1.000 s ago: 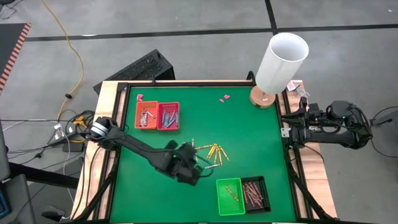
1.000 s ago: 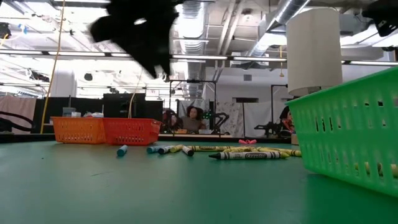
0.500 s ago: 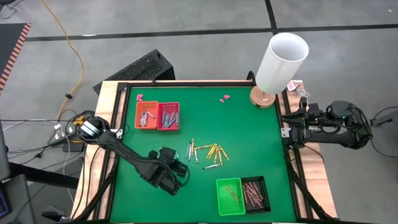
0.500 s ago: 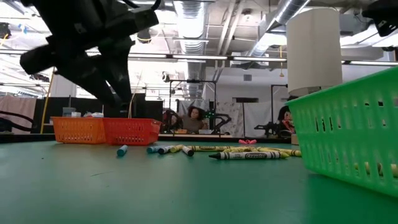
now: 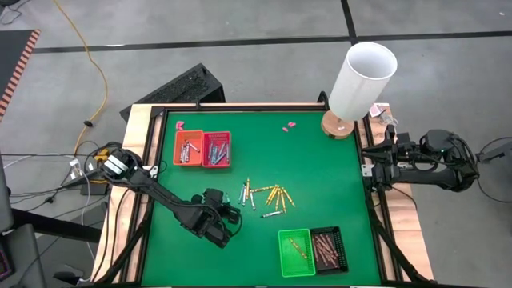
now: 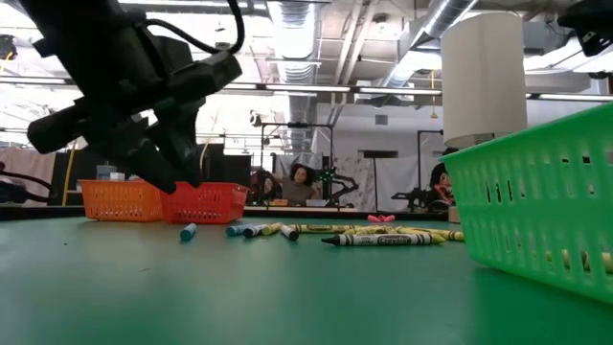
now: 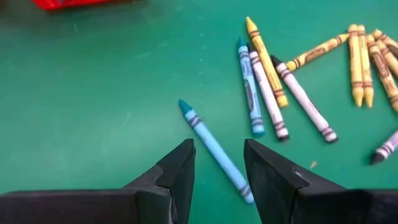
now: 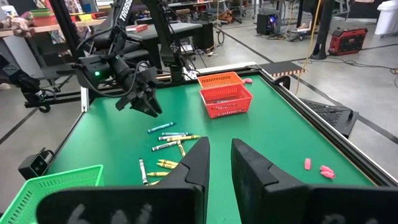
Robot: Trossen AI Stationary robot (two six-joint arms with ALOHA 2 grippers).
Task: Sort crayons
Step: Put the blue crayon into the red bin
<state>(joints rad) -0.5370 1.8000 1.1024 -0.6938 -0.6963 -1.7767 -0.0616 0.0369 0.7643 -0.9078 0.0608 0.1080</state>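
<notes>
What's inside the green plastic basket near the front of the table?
The green plastic basket holds a few thin crayons, yellowish from above, lying diagonally on its floor. From table height its mesh wall hides most of the inside, so an exact count isn't possible.

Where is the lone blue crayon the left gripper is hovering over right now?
In the left wrist view the blue crayon lies on the green mat just ahead of the open left gripper, apart from the crayon pile near mid-table.
</notes>
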